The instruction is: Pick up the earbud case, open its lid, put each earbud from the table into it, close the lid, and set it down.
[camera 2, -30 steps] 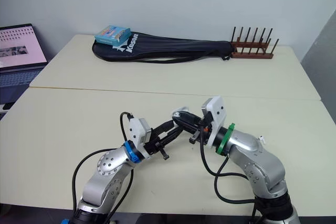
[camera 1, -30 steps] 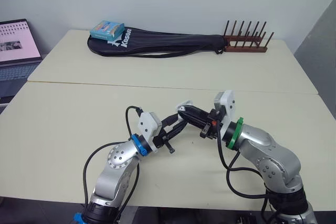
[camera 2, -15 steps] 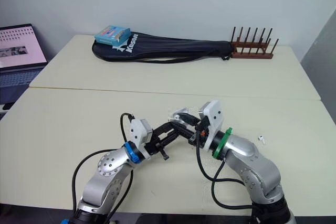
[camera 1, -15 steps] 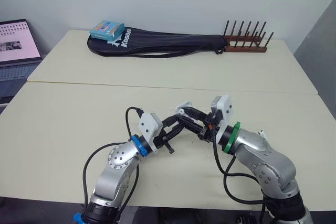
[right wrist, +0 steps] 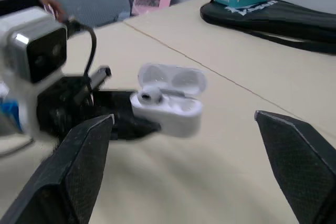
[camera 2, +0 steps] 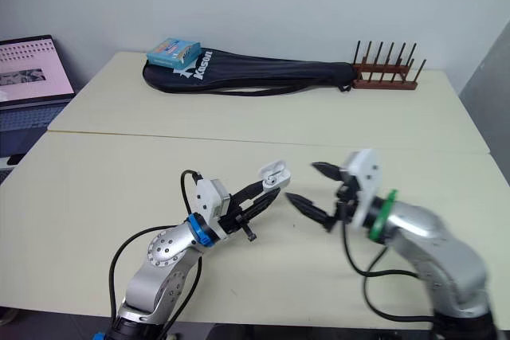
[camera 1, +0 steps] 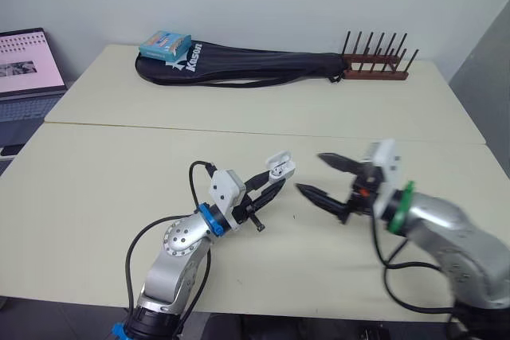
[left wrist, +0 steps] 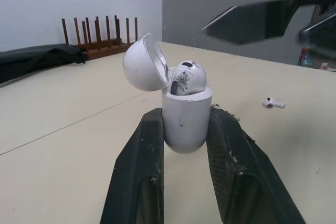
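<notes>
My left gripper (camera 1: 275, 181) is shut on the white earbud case (camera 1: 279, 167), holding it just above the cream table (camera 1: 119, 165) near the middle. The case's lid stands open, and one white earbud (left wrist: 188, 77) sits in its mouth, not fully sunk in. To the right of the case, my right gripper (camera 1: 311, 173) hangs open with nothing between its black fingers, a short gap away. A second earbud (left wrist: 274, 103) lies on the table beyond the case in the left wrist view. The right wrist view looks straight at the open case (right wrist: 168, 109).
A black racket bag (camera 1: 247, 65) lies along the far table with a teal box (camera 1: 165, 44) on its left end. A wooden peg rack (camera 1: 374, 69) stands at its right end. An open laptop (camera 1: 24, 77) sits off the left edge.
My right gripper has opened wide and drawn back to the right, away from the case, leaving an earbud in the case. The left gripper has kept its hold and place.
</notes>
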Available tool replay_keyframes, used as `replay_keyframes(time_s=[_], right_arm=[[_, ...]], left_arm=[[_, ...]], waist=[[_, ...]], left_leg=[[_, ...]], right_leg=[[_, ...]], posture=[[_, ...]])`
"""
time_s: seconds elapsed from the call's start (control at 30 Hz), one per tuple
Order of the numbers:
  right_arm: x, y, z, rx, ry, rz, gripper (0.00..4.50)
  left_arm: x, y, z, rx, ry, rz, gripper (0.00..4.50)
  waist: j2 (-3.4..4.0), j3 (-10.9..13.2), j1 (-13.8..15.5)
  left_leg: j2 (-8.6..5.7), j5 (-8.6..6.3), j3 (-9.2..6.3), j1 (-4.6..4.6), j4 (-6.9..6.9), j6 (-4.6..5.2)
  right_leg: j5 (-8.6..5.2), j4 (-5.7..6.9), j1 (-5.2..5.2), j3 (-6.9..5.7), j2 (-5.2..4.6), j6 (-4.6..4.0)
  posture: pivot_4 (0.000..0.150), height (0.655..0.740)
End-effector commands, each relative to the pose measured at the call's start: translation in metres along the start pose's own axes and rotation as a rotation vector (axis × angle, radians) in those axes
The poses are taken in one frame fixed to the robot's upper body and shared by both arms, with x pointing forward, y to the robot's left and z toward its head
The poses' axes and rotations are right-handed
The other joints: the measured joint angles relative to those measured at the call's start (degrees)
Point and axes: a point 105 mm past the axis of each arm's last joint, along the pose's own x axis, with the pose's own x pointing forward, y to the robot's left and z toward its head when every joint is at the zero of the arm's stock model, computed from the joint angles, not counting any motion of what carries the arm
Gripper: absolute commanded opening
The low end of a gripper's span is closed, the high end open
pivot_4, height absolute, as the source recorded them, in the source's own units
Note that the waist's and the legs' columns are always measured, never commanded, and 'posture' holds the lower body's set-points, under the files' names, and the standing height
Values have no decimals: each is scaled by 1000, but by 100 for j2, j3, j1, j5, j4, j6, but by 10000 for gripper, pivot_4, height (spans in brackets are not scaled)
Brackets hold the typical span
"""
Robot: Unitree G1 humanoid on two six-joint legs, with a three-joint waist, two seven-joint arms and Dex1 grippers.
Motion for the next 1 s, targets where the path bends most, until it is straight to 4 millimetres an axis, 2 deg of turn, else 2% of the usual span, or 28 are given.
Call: replay_keyframes(time_s=[0.03,0.2,0.33,0.47,0.63,0.83,1.0], right_arm=[[-32,-10,-2,-73,79,-20,45000],[-96,-40,-35,-120,330,-180,45000],[-138,-47,-55,-115,480,-240,45000],[-162,-47,-68,-93,566,-274,45000],[-163,-51,-70,-98,557,-317,45000],[-132,-64,-77,-37,460,-399,45000],[-102,-86,-90,0,408,-480,45000]], left_arm=[[2,-1,10,37,-42,-16,7707],[1,3,8,49,-39,-11,7707],[0,5,6,51,-37,-8,7707],[0,6,5,52,-34,-8,7707],[1,8,5,58,-32,-9,7707],[0,8,4,58,-26,-9,7707],[0,6,4,55,-23,-8,7707]], waist=[[1,0,-4],[2,-1,18],[3,-1,8],[4,-2,-9],[12,-6,-14],[13,-7,-17],[17,-9,-17]], left_leg=[[-1,0,0,0,0,0],[-1,0,9,1,-2,0],[-4,0,15,10,0,0],[-3,0,25,17,0,0],[-3,0,37,21,0,0],[-3,1,38,21,0,-1],[-3,1,39,19,1,-3]], right_leg=[[0,-1,1,2,0,0],[0,-8,9,2,3,0],[0,-12,20,7,2,0],[0,-12,24,11,4,0],[0,-10,25,12,4,0],[0,-10,25,17,3,0],[0,-10,23,19,3,0]], posture=[[1500,7274],[1500,7274],[1500,7274],[1500,7274],[1500,7274],[1500,7274],[1500,7274]])
